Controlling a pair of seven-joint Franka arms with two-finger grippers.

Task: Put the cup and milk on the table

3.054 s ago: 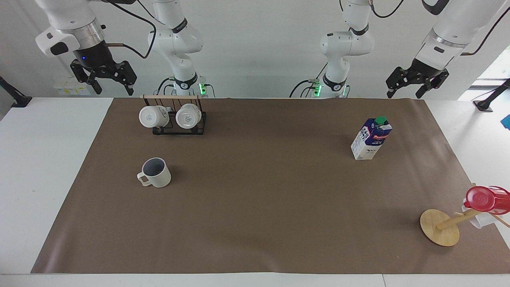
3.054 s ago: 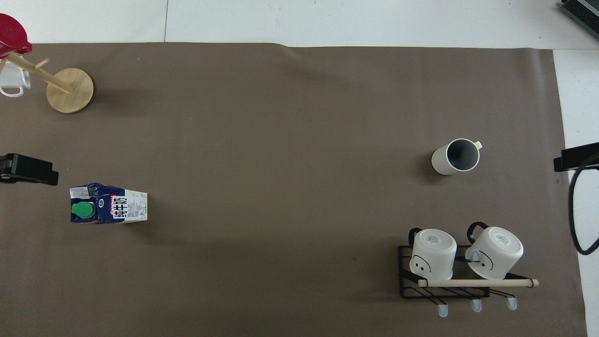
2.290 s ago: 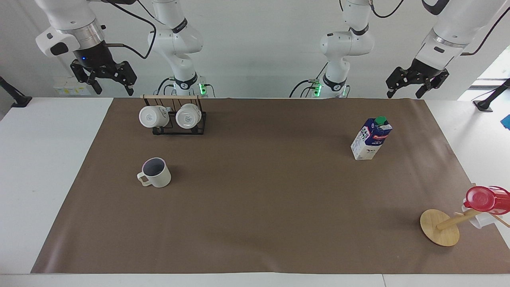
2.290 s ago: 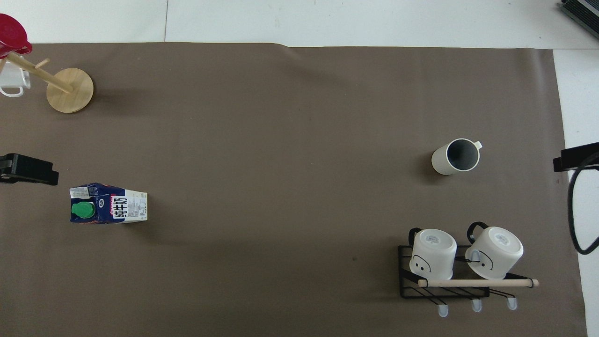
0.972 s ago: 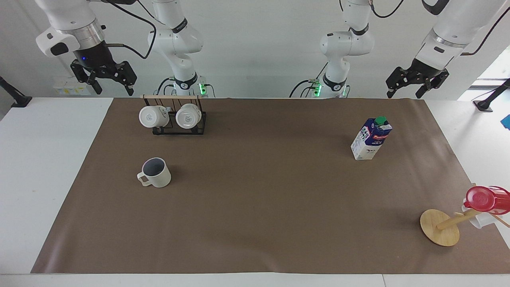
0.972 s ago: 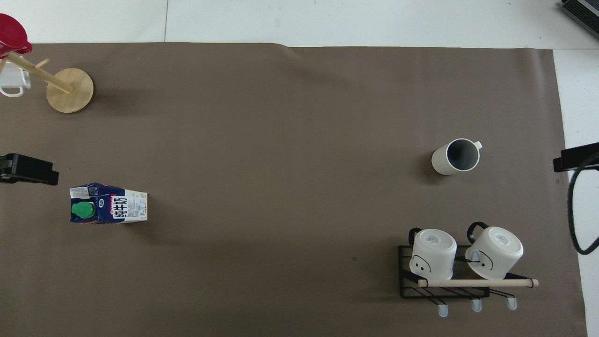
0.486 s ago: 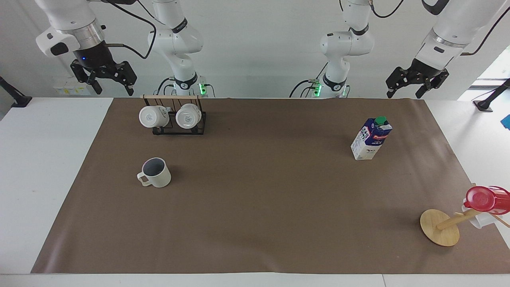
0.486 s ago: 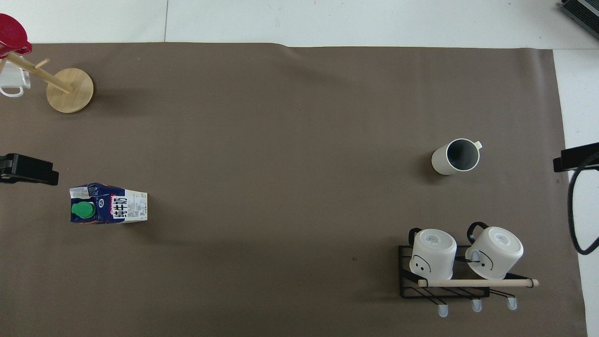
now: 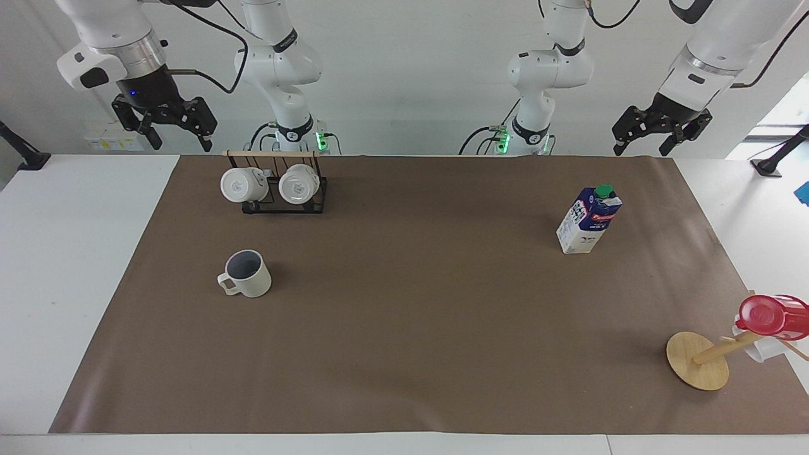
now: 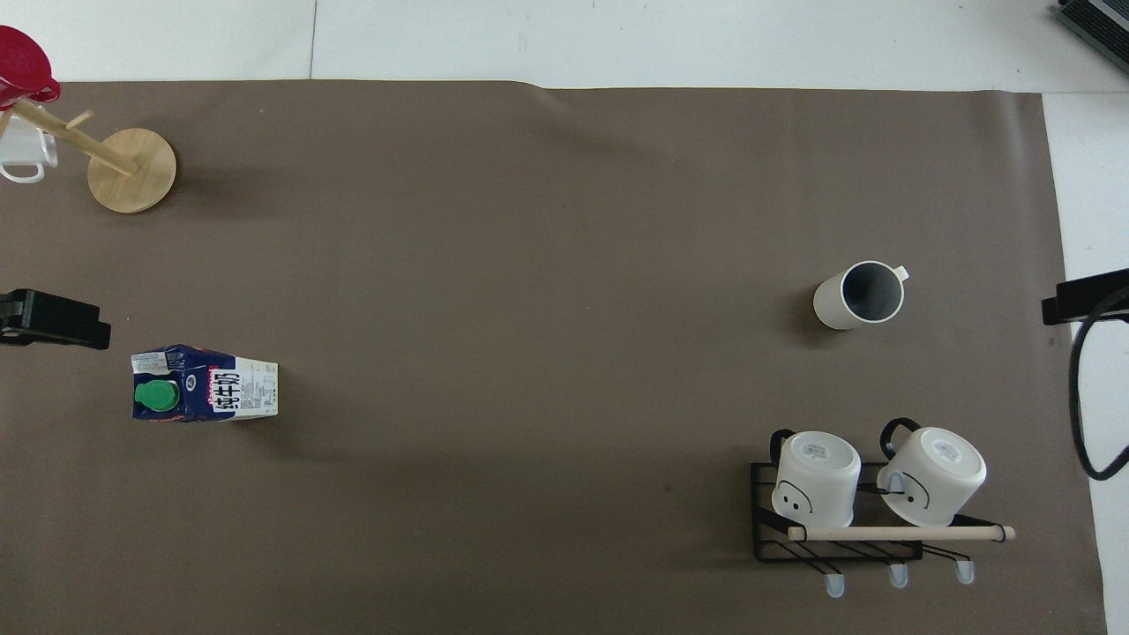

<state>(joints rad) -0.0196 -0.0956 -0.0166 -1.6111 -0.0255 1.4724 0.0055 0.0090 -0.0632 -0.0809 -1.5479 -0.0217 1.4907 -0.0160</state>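
Observation:
The cream cup (image 9: 246,273) (image 10: 857,295) stands upright on the table's brown sheet (image 9: 411,328), toward the right arm's end, its handle pointing toward that end. The blue-and-white milk (image 9: 589,219) (image 10: 205,384) with a green cap stands upright on the sheet toward the left arm's end. My right gripper (image 9: 180,140) (image 10: 1083,297) hangs open and empty high over the sheet's edge at its own end. High over the other end of the sheet, my left gripper (image 9: 654,142) (image 10: 55,319) is open and empty too. Neither gripper touches anything.
A black wire rack (image 9: 284,205) (image 10: 763,547) holding two glossy white mugs sits nearer to the robots than the cup. An upright wooden mug tree (image 9: 698,360) (image 10: 132,168) with a red cup (image 9: 768,316) stands farther from the robots than the milk.

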